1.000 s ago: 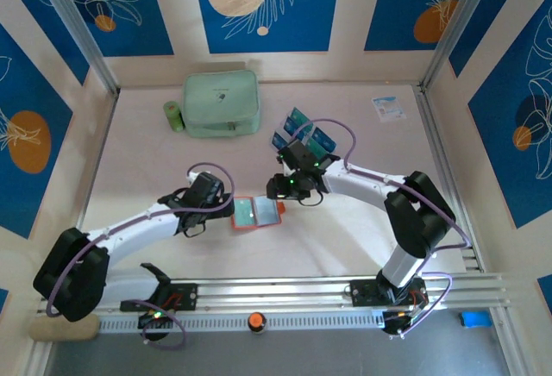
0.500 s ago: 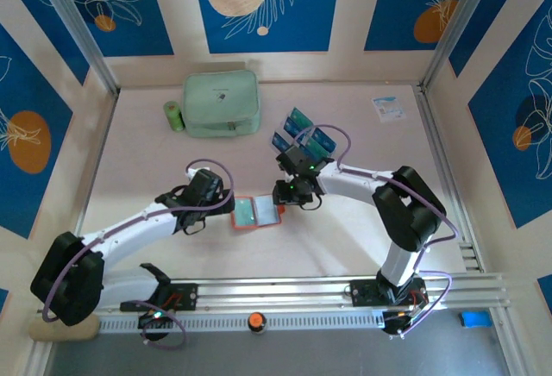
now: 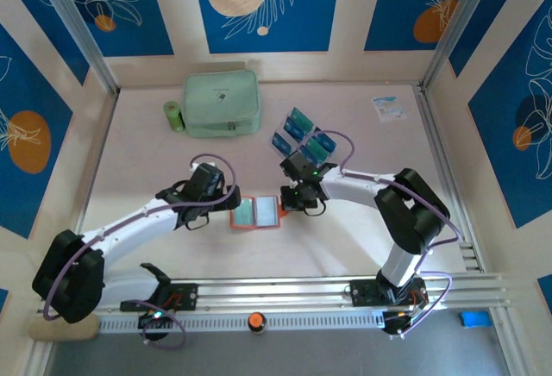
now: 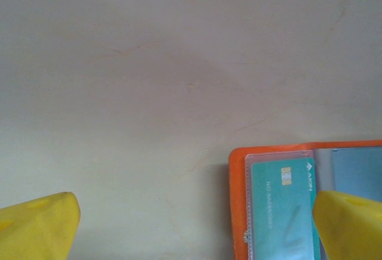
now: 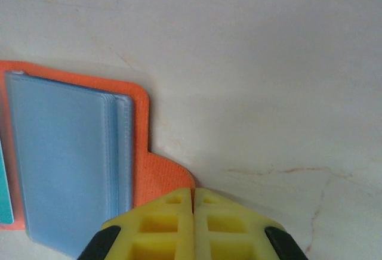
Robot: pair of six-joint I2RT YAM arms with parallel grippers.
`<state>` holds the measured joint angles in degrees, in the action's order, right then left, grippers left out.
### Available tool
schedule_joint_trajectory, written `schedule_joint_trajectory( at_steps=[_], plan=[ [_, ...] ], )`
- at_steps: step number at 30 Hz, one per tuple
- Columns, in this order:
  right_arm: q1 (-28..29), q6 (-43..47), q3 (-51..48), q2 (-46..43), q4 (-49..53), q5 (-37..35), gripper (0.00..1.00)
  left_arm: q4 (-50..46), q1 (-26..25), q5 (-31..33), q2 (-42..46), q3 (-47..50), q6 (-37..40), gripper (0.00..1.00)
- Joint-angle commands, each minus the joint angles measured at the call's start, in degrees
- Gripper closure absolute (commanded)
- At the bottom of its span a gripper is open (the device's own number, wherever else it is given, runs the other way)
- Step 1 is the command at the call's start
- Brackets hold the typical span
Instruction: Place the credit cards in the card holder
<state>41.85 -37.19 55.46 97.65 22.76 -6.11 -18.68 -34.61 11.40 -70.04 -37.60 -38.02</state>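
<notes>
card holder [image 3: 257,213]: open flat at table centre, one teal card [image 4: 280,206] sleeved inside. right gripper [image 5: 193,209]: fingers pressed together at the holder's tab, holder at its 9 o'clock. left gripper [image 4: 194,221]: spread wide, holder at its 3 o'clock. other credit cards [image 3: 302,133]: at 1 o'clock of the holder.

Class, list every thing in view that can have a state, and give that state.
card holder, open, lying flat
one credit card, tucked inside the holder
other credit cards, standing upright
mint pouch, closed
left hand, open
right hand, shut at the holder's tab
</notes>
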Motion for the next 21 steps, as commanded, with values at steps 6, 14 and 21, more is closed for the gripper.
schedule_joint_trajectory(
  at_steps=[6,14,21],
  plan=[
    [-1.0,-1.7,-1.8,-3.6,1.2,-0.1,0.81,1.7,0.4,-6.6,-1.9,-4.5,1.9,0.0],
    [-3.3,-2.3,-0.6,-8.9,0.8,3.6,0.81,3.9,-0.3,-11.3,-2.3,-6.2,0.9,0.0],
    [-6.3,-3.0,1.1,-6.0,-4.4,13.9,0.91,7.0,-3.4,-12.9,-4.8,-5.1,-0.5,0.0]
  ],
)
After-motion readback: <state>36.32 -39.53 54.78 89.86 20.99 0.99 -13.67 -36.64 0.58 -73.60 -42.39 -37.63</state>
